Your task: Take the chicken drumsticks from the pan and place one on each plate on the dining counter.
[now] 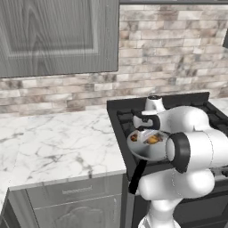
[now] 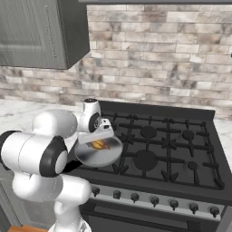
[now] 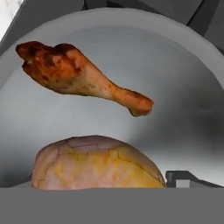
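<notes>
Drumsticks both lie in the pan on the stove, so I judge nothing is delivered yet; both plates remain to be served. From my feed, the darker drumstick lies beyond the paler drumstick, directly below my gripper, which gapes wide, empty. Pan wall rings them closely; overhead stays free.

Golden-brown drumsticks (grey pan)
</notes>
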